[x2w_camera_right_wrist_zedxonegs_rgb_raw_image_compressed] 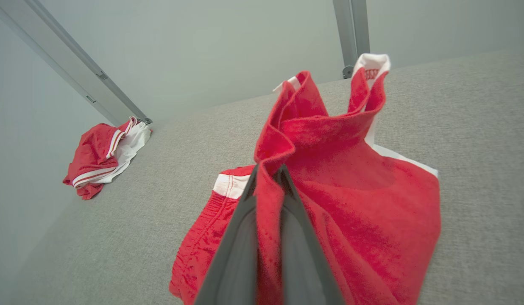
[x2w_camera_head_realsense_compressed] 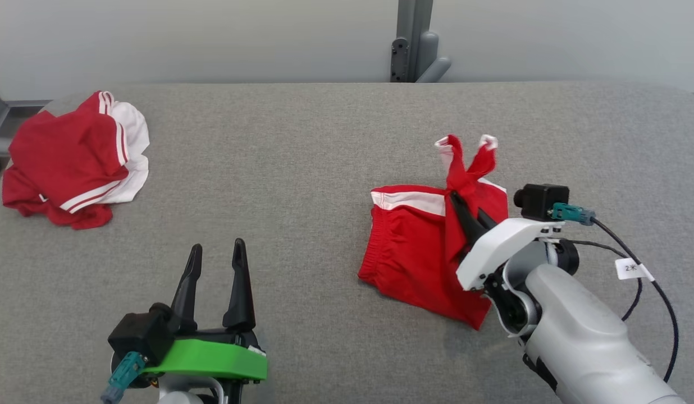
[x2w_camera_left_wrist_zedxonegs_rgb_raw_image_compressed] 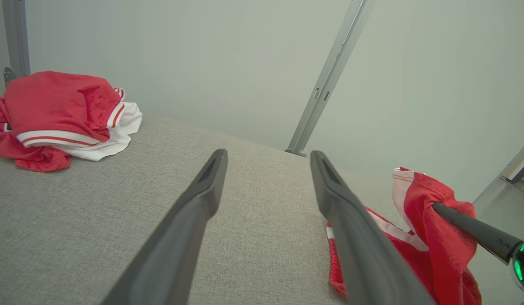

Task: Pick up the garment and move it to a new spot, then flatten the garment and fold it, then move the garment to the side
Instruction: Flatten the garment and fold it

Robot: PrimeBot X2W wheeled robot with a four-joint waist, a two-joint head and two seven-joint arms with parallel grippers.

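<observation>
The garment [x2w_camera_head_realsense_compressed: 414,247] is a pair of red shorts with white stripes, lying right of centre on the grey padded table [x2w_camera_head_realsense_compressed: 302,146]. My right gripper [x2w_camera_head_realsense_compressed: 458,203] is shut on a fold of it and lifts that part up, so two red-and-white ends stick up above the fingers. The pinched cloth [x2w_camera_right_wrist_zedxonegs_rgb_raw_image_compressed: 270,199] runs between the two dark fingers [x2w_camera_right_wrist_zedxonegs_rgb_raw_image_compressed: 241,241] in the right wrist view, and the garment [x2w_camera_left_wrist_zedxonegs_rgb_raw_image_compressed: 431,237] also hangs at the right edge of the left wrist view. My left gripper [x2w_camera_head_realsense_compressed: 217,259] stands open at the lower left, nothing between its fingers [x2w_camera_left_wrist_zedxonegs_rgb_raw_image_compressed: 190,220], well left of the garment.
A second red-and-white garment [x2w_camera_head_realsense_compressed: 72,160] lies bunched in a heap at the table's far left corner. A grey metal post [x2w_camera_head_realsense_compressed: 414,39] stands behind the table's back edge. Bare grey cloth spans the table between the two garments.
</observation>
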